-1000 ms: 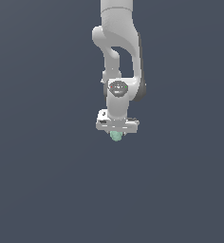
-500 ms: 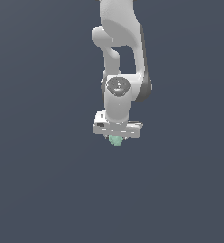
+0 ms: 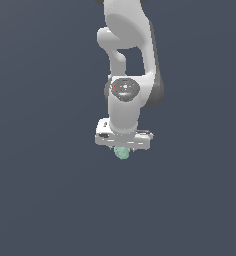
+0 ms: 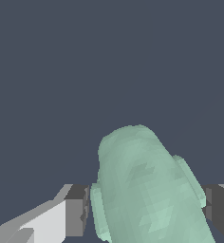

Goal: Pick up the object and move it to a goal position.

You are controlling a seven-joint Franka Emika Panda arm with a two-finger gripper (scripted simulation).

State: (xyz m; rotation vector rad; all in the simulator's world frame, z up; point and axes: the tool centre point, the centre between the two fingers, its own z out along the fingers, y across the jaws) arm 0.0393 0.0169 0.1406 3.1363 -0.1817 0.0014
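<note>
The gripper [image 3: 122,149] is clamped on the object [image 3: 122,153], which pokes out at 6 o'clock below the hand and sits between the fingers [image 4: 76,211] in the wrist view. Pickup looks done; carrying to the goal, unmarked here, remains.

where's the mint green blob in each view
Exterior view: the mint-green blob pokes out just beneath the white gripper, near the picture's middle.
Wrist view: the same blob fills the lower middle, between the two dark fingertips, reaching the bottom edge.
Shared landmark: the gripper itself, seen from outside in one view and as fingertips flanking the blob in the other.
</note>
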